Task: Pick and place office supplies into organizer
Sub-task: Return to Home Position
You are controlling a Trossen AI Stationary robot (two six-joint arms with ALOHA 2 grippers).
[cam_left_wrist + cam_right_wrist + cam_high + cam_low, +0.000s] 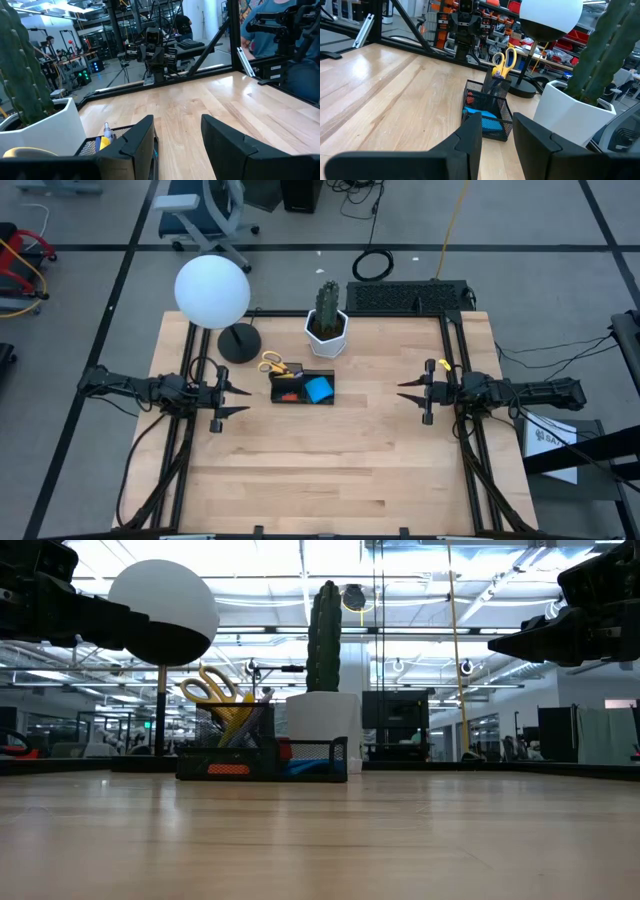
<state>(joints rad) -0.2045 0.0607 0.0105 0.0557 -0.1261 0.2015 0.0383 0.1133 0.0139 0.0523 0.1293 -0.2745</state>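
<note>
Wooden table [330, 470] in a bright lab. Organizer [303, 372] toward the back middle, long axis running from one arm toward the other. Scissors [272, 364] upright, handles up, at its end toward the left arm; blue pad [319, 389] and orange piece [287, 395] inside. No loose supplies seen around the organizer. Left gripper [238, 400] nearer, off the organizer's scissors end, fingers spread, carrying nothing. Right gripper [405, 392] farther off the opposite end, likewise spread and bare. Probably nothing left to do.
</note>
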